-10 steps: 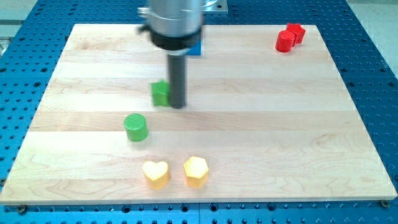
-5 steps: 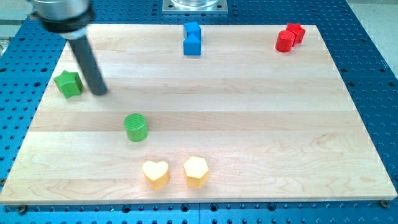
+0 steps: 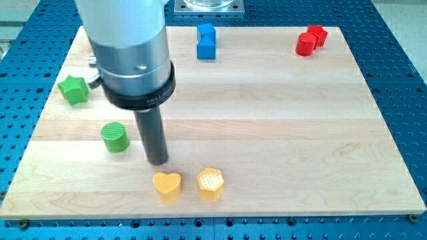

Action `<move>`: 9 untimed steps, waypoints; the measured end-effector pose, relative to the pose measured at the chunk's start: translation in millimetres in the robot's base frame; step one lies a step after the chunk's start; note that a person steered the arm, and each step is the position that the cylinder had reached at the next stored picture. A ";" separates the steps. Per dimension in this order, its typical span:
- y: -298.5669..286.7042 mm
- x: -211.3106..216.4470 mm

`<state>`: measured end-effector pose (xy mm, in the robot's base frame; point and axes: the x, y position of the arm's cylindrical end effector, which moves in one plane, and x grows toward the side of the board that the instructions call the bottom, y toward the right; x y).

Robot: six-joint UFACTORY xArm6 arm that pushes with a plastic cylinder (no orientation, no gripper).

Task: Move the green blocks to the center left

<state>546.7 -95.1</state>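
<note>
A green star block point(image 3: 73, 89) lies near the board's left edge, above the middle. A green cylinder point(image 3: 115, 137) stands below and to the right of it, in the left part of the board. My tip point(image 3: 158, 161) rests on the board to the right of the green cylinder, a short gap apart from it, and just above the yellow heart point(image 3: 167, 187). The arm's grey body hides part of the board above the tip.
A yellow hexagon point(image 3: 210, 184) sits beside the yellow heart near the bottom edge. Two stacked-looking blue blocks point(image 3: 207, 41) are at the top centre. Two red blocks point(image 3: 311, 40) touch at the top right. The wooden board point(image 3: 280, 133) lies on a blue perforated table.
The green star was pushed from the board's middle to the left edge. My tip then moved down and right, and the green cylinder has shifted left.
</note>
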 end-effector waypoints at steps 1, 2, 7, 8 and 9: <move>-45.9 -2.1; -48.8 -8.2; -79.8 -128.5; -85.3 -132.9; -85.9 -134.5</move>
